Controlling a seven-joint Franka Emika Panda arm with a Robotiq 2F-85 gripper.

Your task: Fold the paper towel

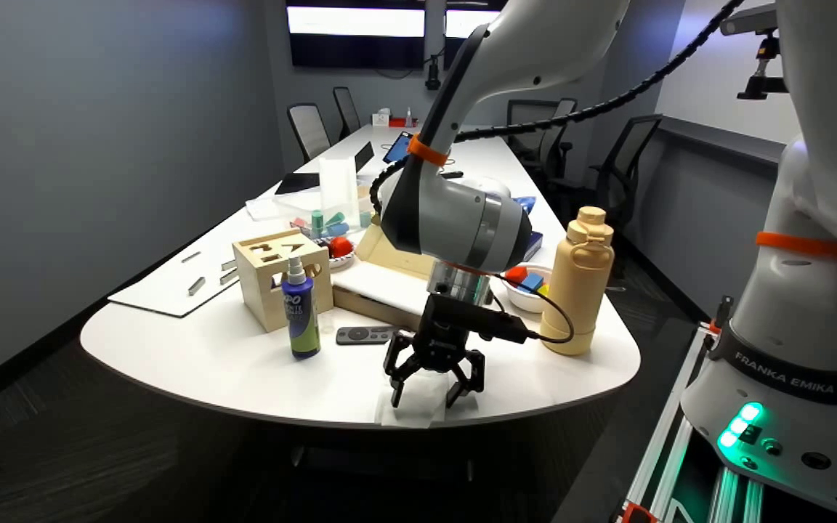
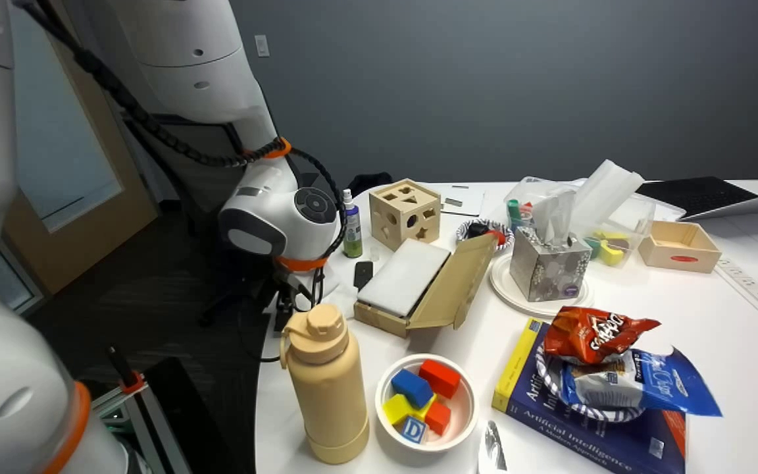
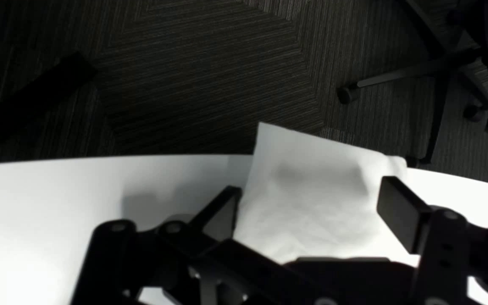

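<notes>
The paper towel [image 1: 418, 396] is a limp, creased white sheet at the table's rounded near edge. In the wrist view the towel [image 3: 311, 212] lies on the white table, and its far part reaches out past the edge over the dark floor. My gripper [image 1: 423, 402] points down over the towel. In the wrist view the gripper [image 3: 311, 186] is open, its fingers wide apart, one near each side of the sheet, holding nothing. Whether the fingertips touch the towel or table I cannot tell. In an exterior view the arm and the tan bottle [image 2: 329, 388] hide most of the gripper.
A purple-green spray bottle [image 1: 301, 312], a dark remote [image 1: 362, 335] and a wooden shape box [image 1: 262, 287] stand near the gripper. Behind it lies an open cardboard tray [image 1: 371, 305]. A white bowl of blocks [image 2: 389, 375] stands beside the tan bottle. The table edge [image 1: 259, 412] is close.
</notes>
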